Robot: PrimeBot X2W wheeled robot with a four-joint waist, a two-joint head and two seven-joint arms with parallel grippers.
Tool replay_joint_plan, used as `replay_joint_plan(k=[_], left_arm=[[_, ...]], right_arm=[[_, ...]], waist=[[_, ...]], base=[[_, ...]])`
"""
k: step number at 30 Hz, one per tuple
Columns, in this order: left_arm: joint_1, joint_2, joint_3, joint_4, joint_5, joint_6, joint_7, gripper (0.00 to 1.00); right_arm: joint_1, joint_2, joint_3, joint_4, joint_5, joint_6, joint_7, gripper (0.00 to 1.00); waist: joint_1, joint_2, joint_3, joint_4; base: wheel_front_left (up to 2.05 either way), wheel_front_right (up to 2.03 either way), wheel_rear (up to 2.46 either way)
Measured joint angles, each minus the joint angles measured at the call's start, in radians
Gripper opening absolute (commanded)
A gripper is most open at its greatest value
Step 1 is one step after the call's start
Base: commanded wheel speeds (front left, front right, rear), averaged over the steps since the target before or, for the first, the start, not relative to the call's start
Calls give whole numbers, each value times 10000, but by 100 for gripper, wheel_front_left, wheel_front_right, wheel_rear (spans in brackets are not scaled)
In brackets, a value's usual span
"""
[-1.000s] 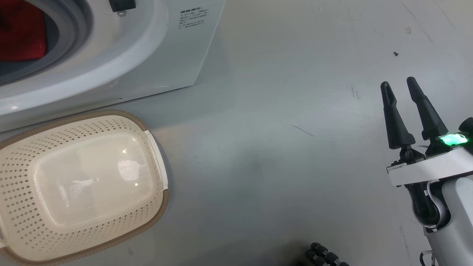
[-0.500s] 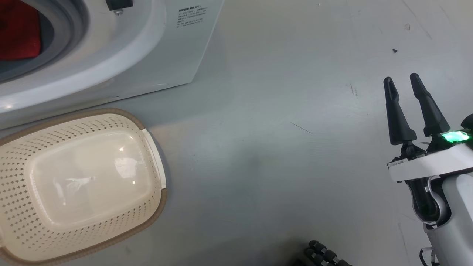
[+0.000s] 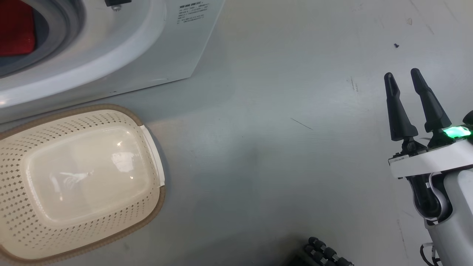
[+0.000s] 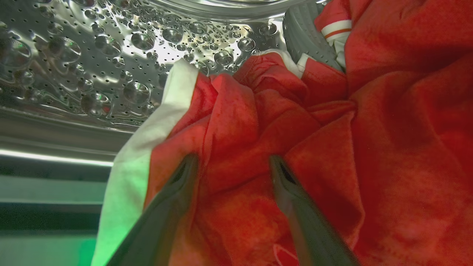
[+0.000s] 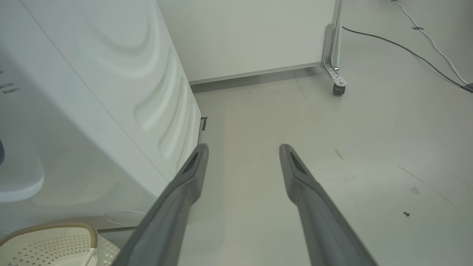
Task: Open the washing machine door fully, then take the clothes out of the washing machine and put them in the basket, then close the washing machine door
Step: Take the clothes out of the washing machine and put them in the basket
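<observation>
The white washing machine (image 3: 122, 55) fills the upper left of the head view, its grey rubber ring (image 3: 64, 22) around red clothes (image 3: 14, 31) inside. In the left wrist view my left gripper (image 4: 231, 164) is inside the perforated steel drum (image 4: 92, 55), open, its two fingers pressed against a fold of the red and white clothes (image 4: 258, 122). The cream basket (image 3: 14, 207) stands on the floor in front of the machine with nothing in it. My right gripper (image 3: 402, 75) hangs open over bare floor at the right, holding nothing. The washing machine door is out of view.
In the right wrist view the machine's white side panel (image 5: 122, 81) stands to the left, the basket's rim (image 5: 48, 227) at the lower left. A wheeled metal leg (image 5: 334, 70) and cables (image 5: 425, 59) lie farther off by the wall. Dark rollers (image 3: 325, 253) show at the head view's bottom edge.
The head view has shifted a little, so machine and basket sit slightly higher and further left. My right gripper has risen slightly in that view. Both grippers stay open.
</observation>
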Motion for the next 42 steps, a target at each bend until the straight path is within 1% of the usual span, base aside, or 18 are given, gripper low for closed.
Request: replay_joint_plan(k=[7,8,9,17,24,28,32,38,42], left_arm=[[-166,25,-4,222,2,2,35,100],[-180,25,-8,247,2,2,42,38],[-199,25,-15,265,2,2,44,0],[-311,23,-40,407,2,42,100,0],[-281,-111,-155,663,2,46,-199,0],[-252,-194,-230,671,2,46,-552,0],[-216,-447,-242,662,-6,46,-978,0],[143,-648,-343,662,-27,27,-1668,0],[427,-811,-493,658,-33,-59,-2165,0]], right_arm=[[-68,-29,6,-4,0,0,0,100],[-70,-29,4,-2,0,0,0,100],[-73,-29,2,-2,0,0,0,100],[-129,-27,-6,17,0,0,0,100],[-172,-31,-71,113,-6,0,0,100],[-172,-29,-75,117,-33,0,0,100],[-172,-29,-75,151,-73,0,0,100],[-172,-27,-88,213,-174,0,0,100],[-147,-21,-142,276,-261,0,0,100]], waist=[[0,0,55,-4],[0,0,59,-5],[0,0,62,-4],[0,0,13,55],[0,0,-179,148],[0,0,-350,221],[0,0,-561,297],[0,0,-981,416],[0,0,-1321,506]], base=[[0,0,0],[0,0,0],[0,0,0],[0,0,0],[0,0,0],[0,0,0],[0,0,0],[0,0,0],[0,0,0]])
